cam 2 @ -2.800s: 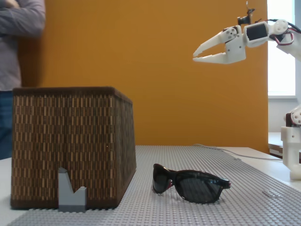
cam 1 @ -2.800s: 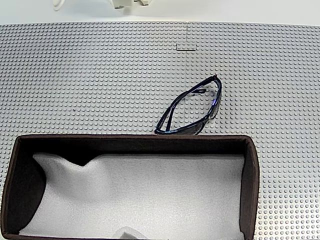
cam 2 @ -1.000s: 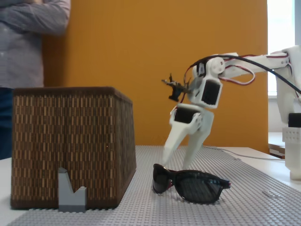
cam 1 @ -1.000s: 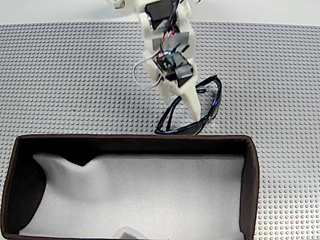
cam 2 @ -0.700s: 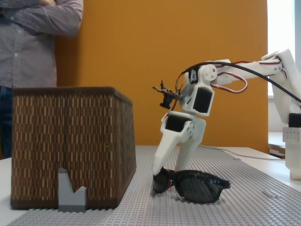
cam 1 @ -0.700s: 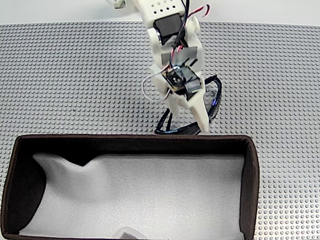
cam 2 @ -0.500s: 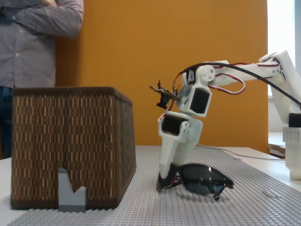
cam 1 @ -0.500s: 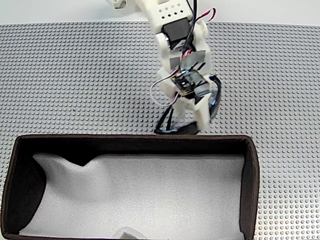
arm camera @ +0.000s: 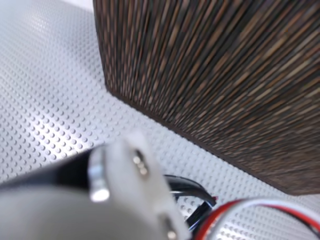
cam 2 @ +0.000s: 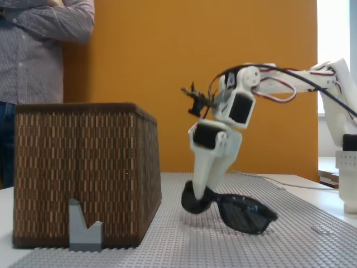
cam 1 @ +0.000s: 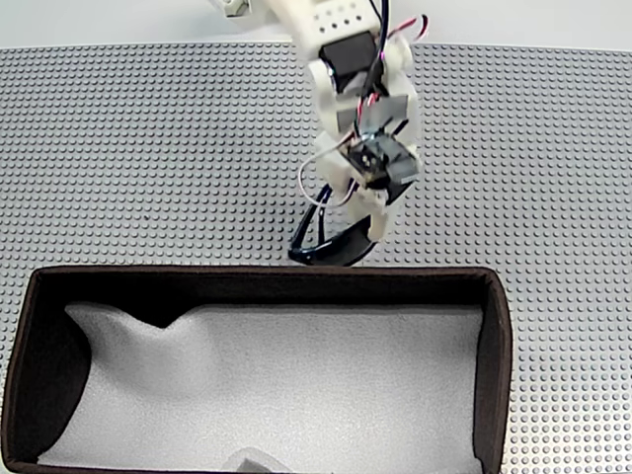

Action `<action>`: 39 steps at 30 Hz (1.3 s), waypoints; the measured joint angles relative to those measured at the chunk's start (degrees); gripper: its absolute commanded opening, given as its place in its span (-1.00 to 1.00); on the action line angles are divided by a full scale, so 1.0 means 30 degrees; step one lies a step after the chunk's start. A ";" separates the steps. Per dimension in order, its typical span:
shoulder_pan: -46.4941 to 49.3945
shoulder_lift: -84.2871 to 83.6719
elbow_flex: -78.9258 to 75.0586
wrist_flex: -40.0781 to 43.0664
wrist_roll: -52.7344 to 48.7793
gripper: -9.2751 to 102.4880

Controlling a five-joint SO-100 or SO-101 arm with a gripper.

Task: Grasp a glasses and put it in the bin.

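Note:
The dark sunglasses (cam 2: 241,211) hang tilted just above the studded plate in a fixed view, left end higher, with my white gripper (cam 2: 198,196) shut on that end. From above, the gripper (cam 1: 366,230) covers much of the glasses (cam 1: 334,254), whose dark frame pokes out right next to the bin's far wall (cam 1: 197,280). The bin (cam 2: 83,167) is a tall brown woven box with white foam lining (cam 1: 296,385). In the wrist view the bin's wall (arm camera: 225,75) fills the top, and a bit of the glasses (arm camera: 192,190) shows below a white finger (arm camera: 125,165).
A grey studded baseplate (cam 1: 148,148) covers the table. A small grey brick piece (cam 2: 83,228) stands in front of the bin. A person (cam 2: 33,50) stands behind the bin at the left. The arm's base (cam 2: 348,167) is at the right edge.
The gripper came down from high up, shut on the glasses' left end, and has lifted them off the plate; they have shifted left along the bin's wall.

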 measured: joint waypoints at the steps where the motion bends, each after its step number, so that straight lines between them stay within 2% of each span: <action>1: 0.0176 0.0527 0.0000 0.0029 0.0088 -0.85; 7: 0.1523 0.3545 -0.0938 0.0352 0.0439 -0.85; 14: 0.3633 0.2520 -0.7178 0.2461 0.0586 -0.85; 18: 0.4014 0.0732 -1.2539 0.3926 0.0820 -0.85; 24: 0.4893 0.0527 -1.6523 0.4160 0.1025 -0.85; 36: 0.5566 -0.0527 -1.7549 0.0117 0.1758 -0.85; 39: 0.5830 -0.1816 -1.9395 -0.0586 0.1641 -0.85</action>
